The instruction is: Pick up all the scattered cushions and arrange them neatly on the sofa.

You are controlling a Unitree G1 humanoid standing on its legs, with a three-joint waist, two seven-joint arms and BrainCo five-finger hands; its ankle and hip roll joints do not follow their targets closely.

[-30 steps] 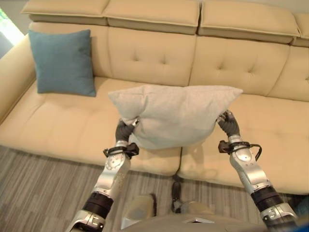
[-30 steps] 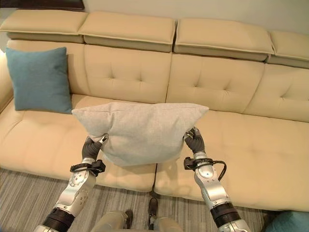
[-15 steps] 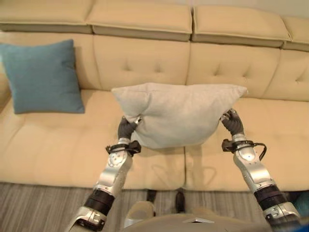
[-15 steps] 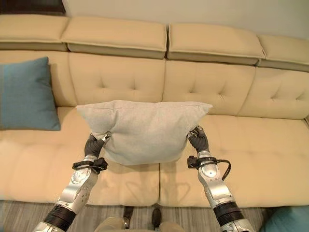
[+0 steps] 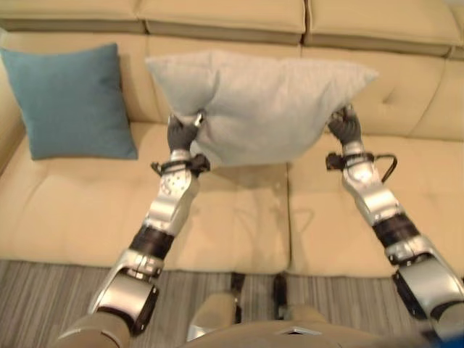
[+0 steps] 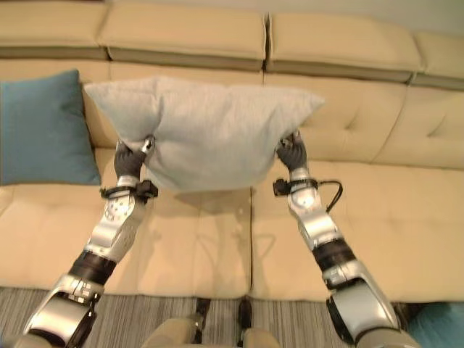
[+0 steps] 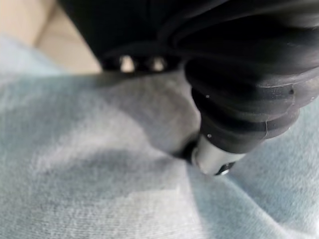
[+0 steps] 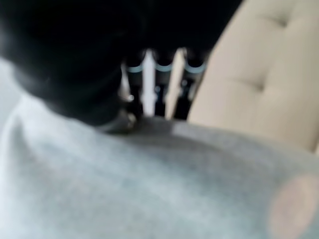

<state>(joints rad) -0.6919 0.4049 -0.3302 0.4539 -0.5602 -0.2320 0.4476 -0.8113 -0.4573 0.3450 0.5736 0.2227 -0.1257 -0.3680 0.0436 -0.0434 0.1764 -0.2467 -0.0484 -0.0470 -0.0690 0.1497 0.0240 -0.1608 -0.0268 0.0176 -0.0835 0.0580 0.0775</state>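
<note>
**Grey cushion held up in front of the sofa back**

Grey, soft-weave fabric — that's the big cushion (image 5: 264, 105) both hands have got hold of. It's a plump rectangle, wider than tall, with pointy corners sticking out past each hand and the bottom edge sagging into a rounded belly. It hangs in the air above the seat, in front of the tufted backrest, not touching the seat at all.

The left hand (image 5: 183, 134) is clamped on the lower left edge, and the left wrist view shows the cloth bunched and creased where the thumb (image 7: 212, 158) digs into it. The right hand (image 6: 291, 152) grips the lower right edge the same way, fingers curled into the fabric. Both arms reach forward and up, roughly parallel, well apart from each other, with the dark ribbed wrists pointing at the backrest.

The sofa (image 6: 406, 210) is a cream, smooth leather-looking thing — button-tufted back, padded headrest blocks along the top, seams between the seat pads. A teal cushion (image 5: 71, 101), square and flatter, leans upright against the backrest on the left end, just beside the grey one's corner but not touching it. Striped grey flooring (image 5: 43, 297) runs along the front of the sofa.
</note>
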